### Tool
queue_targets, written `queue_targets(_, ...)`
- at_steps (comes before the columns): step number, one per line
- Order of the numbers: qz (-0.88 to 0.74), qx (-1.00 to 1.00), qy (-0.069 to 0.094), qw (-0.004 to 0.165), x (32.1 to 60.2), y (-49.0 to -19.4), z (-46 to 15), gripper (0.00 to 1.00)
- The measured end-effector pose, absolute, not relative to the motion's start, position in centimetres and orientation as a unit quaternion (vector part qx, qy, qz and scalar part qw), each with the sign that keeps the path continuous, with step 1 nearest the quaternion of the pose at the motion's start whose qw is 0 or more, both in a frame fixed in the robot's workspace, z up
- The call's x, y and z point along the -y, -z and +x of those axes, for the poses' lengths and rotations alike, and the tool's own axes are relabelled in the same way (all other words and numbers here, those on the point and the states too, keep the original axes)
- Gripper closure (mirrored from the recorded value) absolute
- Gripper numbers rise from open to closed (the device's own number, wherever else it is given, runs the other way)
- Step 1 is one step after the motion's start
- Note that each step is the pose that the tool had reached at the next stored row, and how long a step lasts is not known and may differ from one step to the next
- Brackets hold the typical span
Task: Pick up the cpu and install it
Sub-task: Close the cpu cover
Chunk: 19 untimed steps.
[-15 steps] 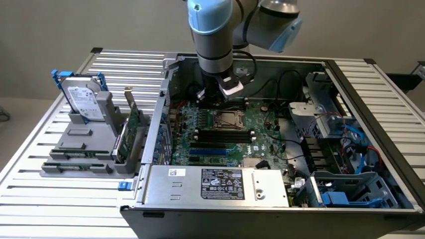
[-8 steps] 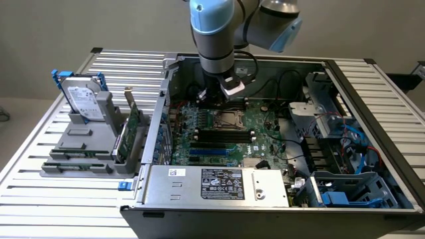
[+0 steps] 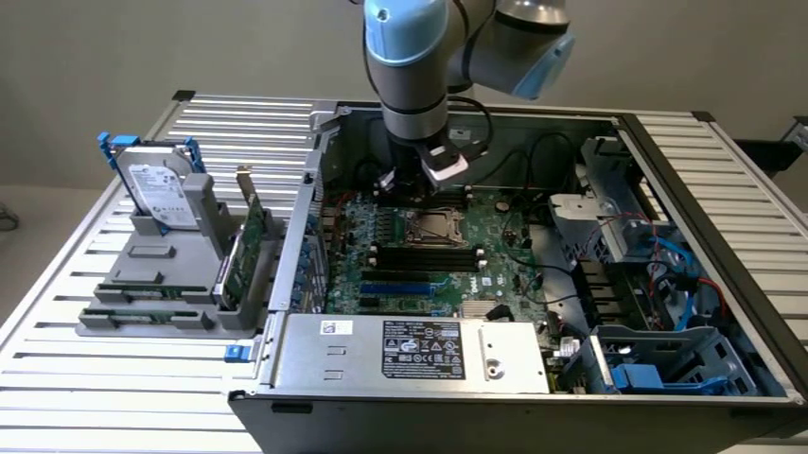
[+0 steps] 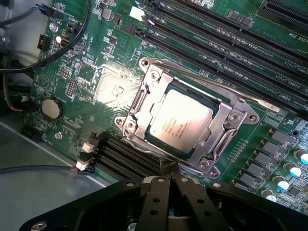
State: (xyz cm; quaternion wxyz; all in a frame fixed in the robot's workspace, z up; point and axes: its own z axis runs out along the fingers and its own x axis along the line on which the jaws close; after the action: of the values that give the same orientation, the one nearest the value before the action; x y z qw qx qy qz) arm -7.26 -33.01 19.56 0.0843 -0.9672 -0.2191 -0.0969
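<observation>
Exterior view: the arm (image 3: 407, 57) is cut off by the upper edge, and its wrist hides the fingertips and the stretch of motherboard (image 3: 417, 260) beneath them. The socket (image 3: 433, 227) is too small there to tell what lies in it, and the power supply label (image 3: 423, 348) cannot be read. Wrist view: the gripper (image 4: 171, 167) body runs out of frame. The metal frame (image 4: 228, 120) covers the rim of the cpu (image 4: 179, 121), whose print is illegible. Glare (image 4: 113, 89) washes out a patch of board.
</observation>
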Motion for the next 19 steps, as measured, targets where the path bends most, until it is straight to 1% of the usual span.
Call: queue_targets(19, -0.968, 0.22, 0.095, 0.077, 32.79, -19.48, -6.39, 0.89)
